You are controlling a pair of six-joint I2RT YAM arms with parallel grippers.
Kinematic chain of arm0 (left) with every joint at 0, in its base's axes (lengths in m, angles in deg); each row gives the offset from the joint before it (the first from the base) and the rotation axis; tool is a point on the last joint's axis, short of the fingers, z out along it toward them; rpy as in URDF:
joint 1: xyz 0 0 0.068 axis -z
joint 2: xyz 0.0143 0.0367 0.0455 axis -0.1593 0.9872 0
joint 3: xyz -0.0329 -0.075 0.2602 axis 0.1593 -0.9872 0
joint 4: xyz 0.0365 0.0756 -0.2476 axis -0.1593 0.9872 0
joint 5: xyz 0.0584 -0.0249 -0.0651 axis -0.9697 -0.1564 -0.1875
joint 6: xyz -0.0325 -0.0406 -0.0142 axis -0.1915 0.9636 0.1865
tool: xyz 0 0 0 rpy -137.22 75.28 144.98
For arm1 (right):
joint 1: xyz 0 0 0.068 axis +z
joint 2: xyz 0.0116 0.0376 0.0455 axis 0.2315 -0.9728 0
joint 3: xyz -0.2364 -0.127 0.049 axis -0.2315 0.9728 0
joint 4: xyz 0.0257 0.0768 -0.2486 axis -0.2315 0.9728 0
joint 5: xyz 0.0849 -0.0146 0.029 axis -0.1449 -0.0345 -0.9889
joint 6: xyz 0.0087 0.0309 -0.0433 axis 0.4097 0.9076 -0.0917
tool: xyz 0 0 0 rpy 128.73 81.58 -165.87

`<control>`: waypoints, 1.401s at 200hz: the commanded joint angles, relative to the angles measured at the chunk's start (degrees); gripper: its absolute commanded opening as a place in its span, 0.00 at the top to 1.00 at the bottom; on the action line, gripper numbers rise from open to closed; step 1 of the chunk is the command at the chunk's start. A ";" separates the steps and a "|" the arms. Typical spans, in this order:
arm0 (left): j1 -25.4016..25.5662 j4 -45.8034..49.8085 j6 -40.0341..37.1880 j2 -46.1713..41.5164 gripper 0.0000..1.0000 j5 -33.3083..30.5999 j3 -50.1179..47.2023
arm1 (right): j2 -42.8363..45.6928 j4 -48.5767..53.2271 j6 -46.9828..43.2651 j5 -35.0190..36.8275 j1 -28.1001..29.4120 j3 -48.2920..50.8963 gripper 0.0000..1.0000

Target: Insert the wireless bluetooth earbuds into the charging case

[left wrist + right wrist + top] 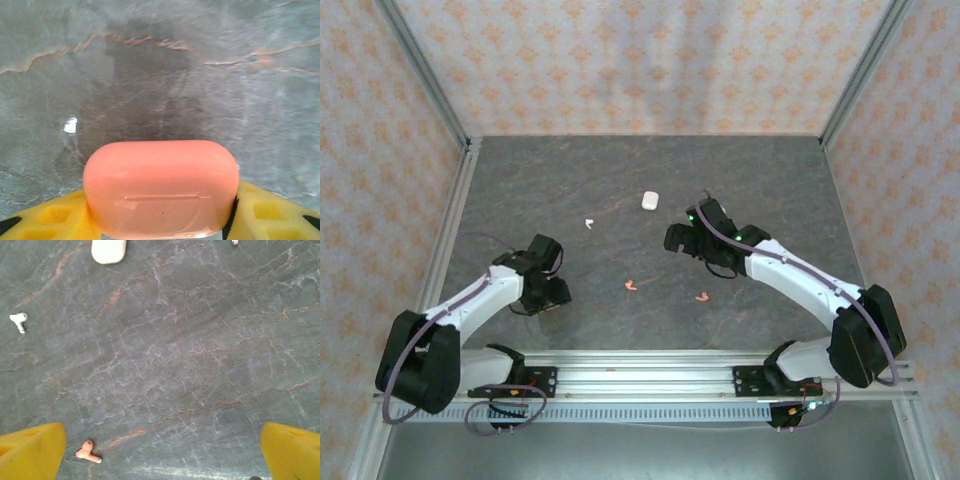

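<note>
A pink charging case [161, 187], lid closed, sits between the yellow fingers [40, 220] of my left gripper [160, 220], which hug both its ends. In the top view that gripper [557, 292] hangs low at the table's left front. My right gripper [678, 238] hovers wide open mid-table, its fingers [30, 452] far apart over bare stone. A pink earbud [88, 452] lies just inside its left finger. A white earbud [19, 321] lies farther left, and a white case [108, 250] rests at the far side. Two pink earbuds [631, 285] [701, 296] lie between the arms.
The white case [650, 200] and the white earbud [588, 222] lie apart on the grey stone tabletop [780, 180]. Patterned walls with metal rails [445, 250] close the table on three sides. A small white piece [234, 242] shows at the top edge of the right wrist view.
</note>
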 commanded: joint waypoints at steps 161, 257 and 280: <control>26.51 -30.26 -39.92 -5.11 0.78 8.94 16.49 | 2.07 11.94 1.34 -30.90 -3.59 -20.51 0.08; 29.57 -31.67 -42.06 -2.02 0.78 7.94 20.48 | 7.97 15.08 0.73 -28.81 2.07 -14.64 0.22; 29.52 -31.69 -41.61 -2.12 0.78 8.13 20.37 | 9.03 13.81 0.76 -29.99 2.03 -13.66 0.25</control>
